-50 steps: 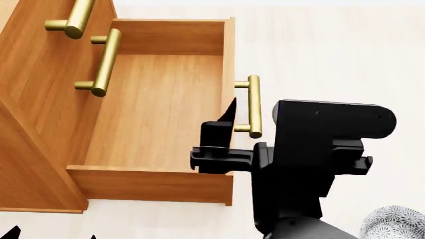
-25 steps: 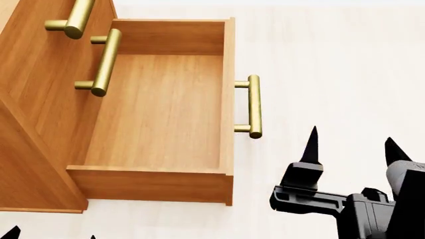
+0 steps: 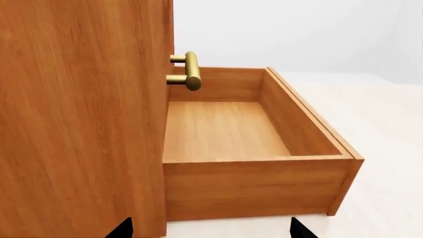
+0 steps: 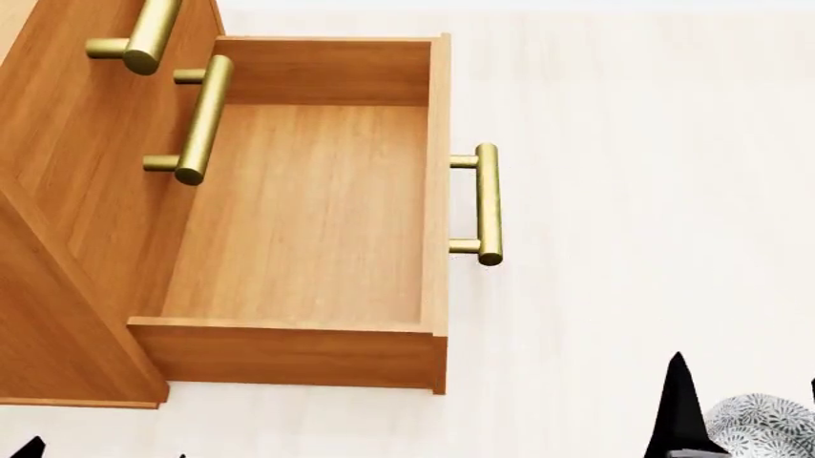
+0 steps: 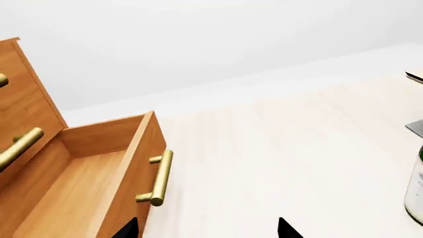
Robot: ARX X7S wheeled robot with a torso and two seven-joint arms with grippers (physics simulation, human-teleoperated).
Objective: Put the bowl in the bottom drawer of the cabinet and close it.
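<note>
The bottom drawer of the cabinet is pulled all the way out and has nothing in it, so it's ready for the bowl, which sits on the floor at the near right. The right gripper is right beside it, jaws spread, holding nothing. Of the left gripper, only two spread tips show, gripping nothing. Only the right wrist view catches a green bottle off to the right.
</note>
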